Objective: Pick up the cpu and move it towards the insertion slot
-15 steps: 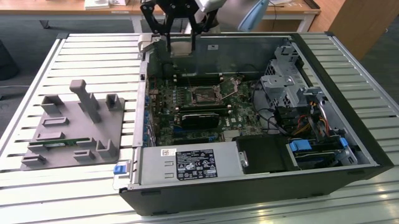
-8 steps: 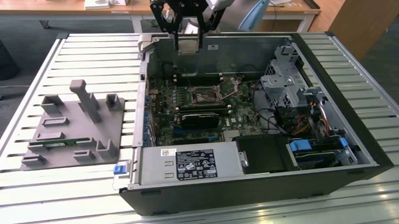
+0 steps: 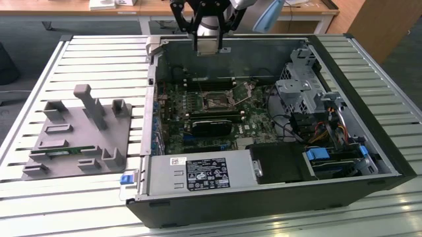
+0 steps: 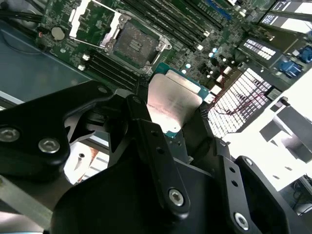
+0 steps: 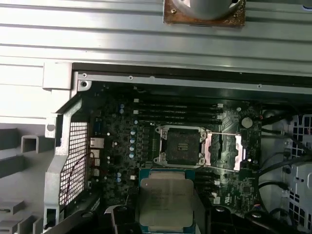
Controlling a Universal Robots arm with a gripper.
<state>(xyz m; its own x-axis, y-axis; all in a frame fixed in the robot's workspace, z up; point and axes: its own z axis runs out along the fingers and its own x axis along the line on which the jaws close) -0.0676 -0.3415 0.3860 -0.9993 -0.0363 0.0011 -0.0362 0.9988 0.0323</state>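
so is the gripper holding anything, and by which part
Yes: the gripper holds the cpu by two opposite edges, silver top facing the wrist cameras, above the motherboard and short of the open slot.

bright even daylight; glare on cpu (image 4: 173, 105) lid; case interior dim.

gripper (image 4: 173, 114): black jaws closed on the cpu (image 4: 173, 105) edges, silver top showing | insertion slot (image 4: 134, 41): open, dark centre, near the cpu, apart | motherboard (image 4: 204, 53): green
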